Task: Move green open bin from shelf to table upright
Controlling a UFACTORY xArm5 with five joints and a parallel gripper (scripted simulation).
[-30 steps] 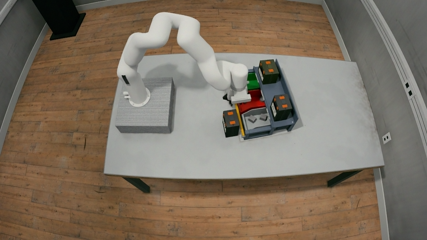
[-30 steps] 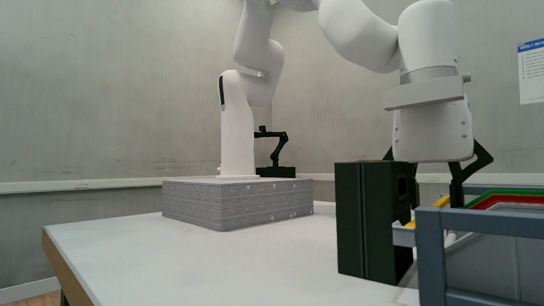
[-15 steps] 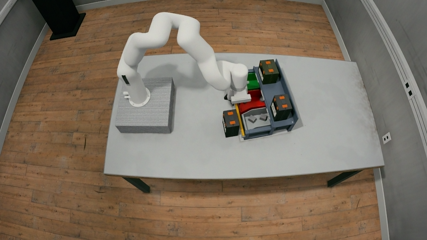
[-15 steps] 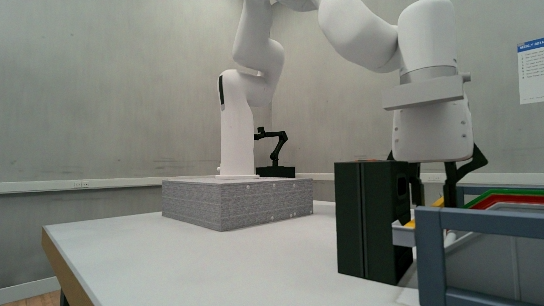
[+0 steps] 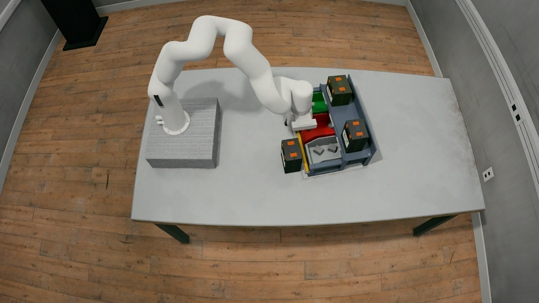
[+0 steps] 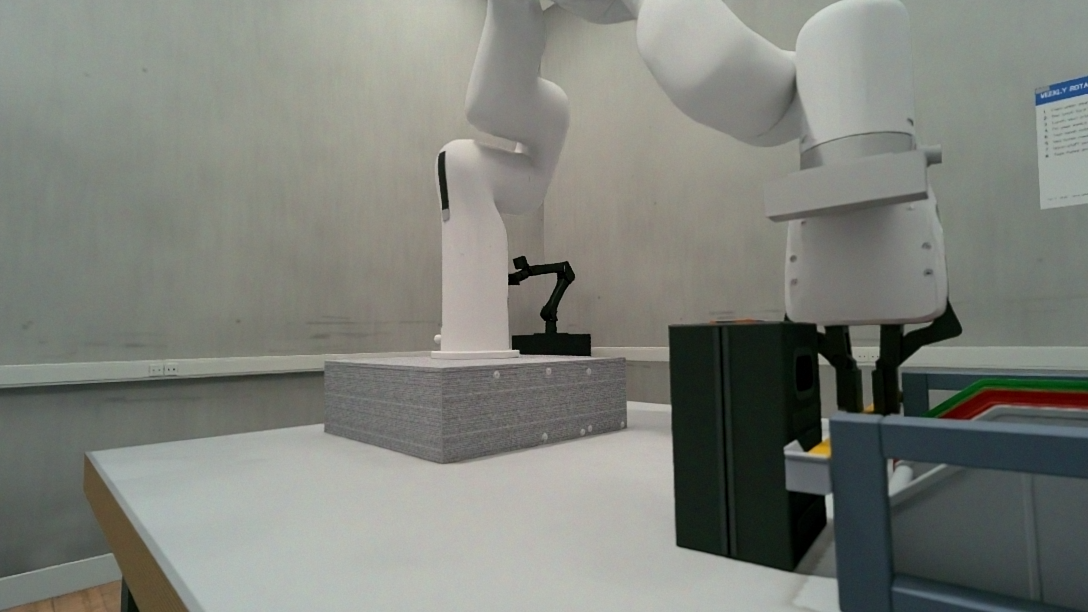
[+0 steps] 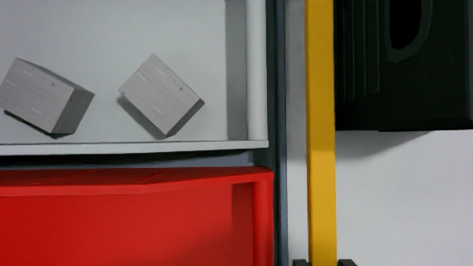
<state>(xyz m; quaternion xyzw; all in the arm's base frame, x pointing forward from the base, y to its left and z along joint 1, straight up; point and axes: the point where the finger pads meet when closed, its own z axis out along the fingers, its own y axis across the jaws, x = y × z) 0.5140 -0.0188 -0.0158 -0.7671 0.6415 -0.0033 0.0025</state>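
Observation:
The green open bin [image 5: 319,102] stands on the blue-grey shelf [image 5: 357,113], at its far end; my wrist hides part of it, and only its rim shows in the side view [image 6: 1004,384]. A red bin [image 5: 318,127] sits beside it, then a grey bin [image 5: 324,150] with two grey blocks [image 7: 161,100]. A yellow bar [image 5: 302,150] [image 7: 321,130] runs along the shelf's front edge. My gripper [image 7: 321,262] points straight down in front of the red bin [image 7: 130,217] and is shut on the yellow bar [image 6: 863,403].
A black box [image 5: 292,155] [image 6: 741,441] with orange marks stands on the table against the yellow bar, close to my fingers. Two more black boxes [image 5: 339,90] [image 5: 354,134] stand on top of the shelf. The grey arm pedestal [image 5: 184,131] is at the left.

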